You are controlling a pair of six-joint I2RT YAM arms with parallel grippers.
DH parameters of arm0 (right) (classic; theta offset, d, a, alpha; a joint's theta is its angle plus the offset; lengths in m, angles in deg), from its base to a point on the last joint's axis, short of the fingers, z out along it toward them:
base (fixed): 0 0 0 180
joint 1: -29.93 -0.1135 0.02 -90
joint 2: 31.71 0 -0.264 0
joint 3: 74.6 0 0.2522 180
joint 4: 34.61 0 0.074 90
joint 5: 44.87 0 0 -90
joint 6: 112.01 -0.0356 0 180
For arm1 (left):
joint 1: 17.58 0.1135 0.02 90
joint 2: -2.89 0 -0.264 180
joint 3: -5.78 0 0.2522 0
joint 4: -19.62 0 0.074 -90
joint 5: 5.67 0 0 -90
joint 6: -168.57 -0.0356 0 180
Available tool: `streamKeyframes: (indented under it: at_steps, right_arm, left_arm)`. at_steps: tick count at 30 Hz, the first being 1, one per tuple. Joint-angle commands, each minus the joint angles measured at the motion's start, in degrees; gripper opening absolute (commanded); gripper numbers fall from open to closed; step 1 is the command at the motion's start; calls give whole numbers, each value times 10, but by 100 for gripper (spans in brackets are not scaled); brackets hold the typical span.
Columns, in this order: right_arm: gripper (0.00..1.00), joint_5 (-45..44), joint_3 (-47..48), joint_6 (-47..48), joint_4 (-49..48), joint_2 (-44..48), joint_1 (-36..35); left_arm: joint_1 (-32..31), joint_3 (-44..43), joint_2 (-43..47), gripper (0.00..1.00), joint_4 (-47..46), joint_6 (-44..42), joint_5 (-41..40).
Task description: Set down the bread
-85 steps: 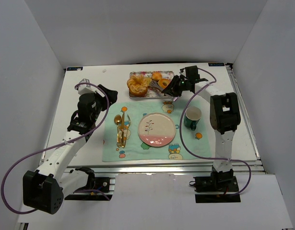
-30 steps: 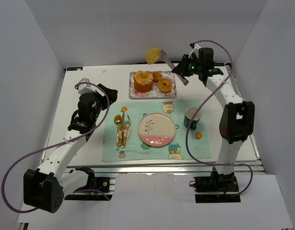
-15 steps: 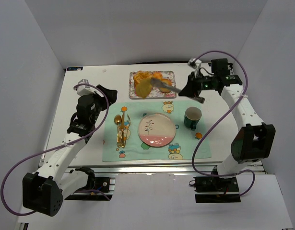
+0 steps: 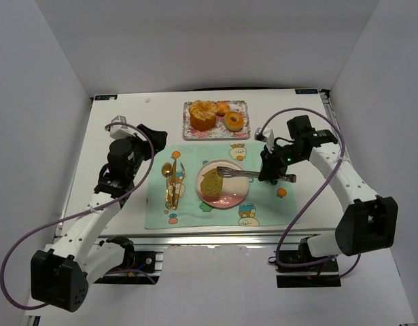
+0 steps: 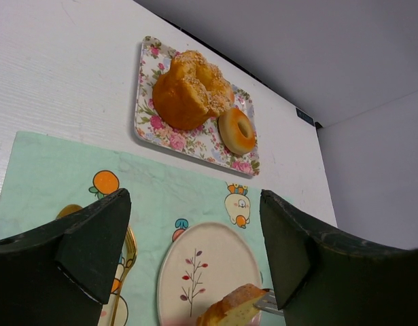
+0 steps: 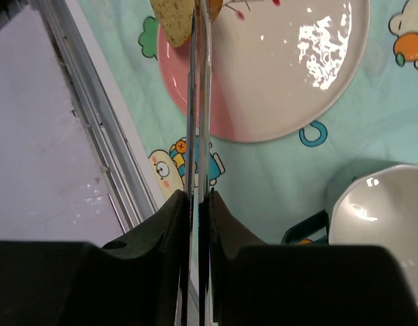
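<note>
The bread [image 4: 210, 182], a golden-yellow chunk, is pinched in the tips of metal tongs [image 4: 239, 172] low over the left half of the pink-and-cream plate [image 4: 232, 193]. I cannot tell if it touches the plate. My right gripper [image 4: 266, 174] is shut on the tongs' handle, right of the plate. The right wrist view shows the tongs [image 6: 198, 102], the bread [image 6: 175, 17] and the plate [image 6: 283, 75]. My left gripper [image 4: 153, 138] is open and empty, left of the tray. Its wrist view shows the bread [image 5: 230, 309] over the plate [image 5: 202, 261].
A floral tray [image 4: 188, 129] at the back holds a round loaf [image 4: 203, 115] and a ring pastry [image 4: 234, 121]. A green cup [image 6: 382, 217] stands right of the plate under the right arm. Gold cutlery [image 4: 170, 183] lies on the mint placemat [image 4: 263, 210], left of the plate.
My right arm has carried the tongs and bread from above the tray, forward to over the plate. My left arm has barely moved.
</note>
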Motion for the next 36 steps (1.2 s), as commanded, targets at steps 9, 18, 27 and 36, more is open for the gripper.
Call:
streamKeyframes:
  at_steps: [9, 18, 27, 36]
  right_arm:
    - [25, -77, 3, -83, -60, -8, -13]
    - [44, -76, 24, -94, -75, 0, -14]
    - [41, -73, 36, -111, -110, 22, -14]
    - [5, -86, 60, -176, -221, 51, 11]
  left_arm:
    - [5, 17, 42, 86, 4, 5, 9]
    - [5, 16, 45, 86, 5, 6, 4]
    - [5, 9, 31, 86, 2, -1, 9]
    - [5, 1, 8, 51, -3, -3, 27]
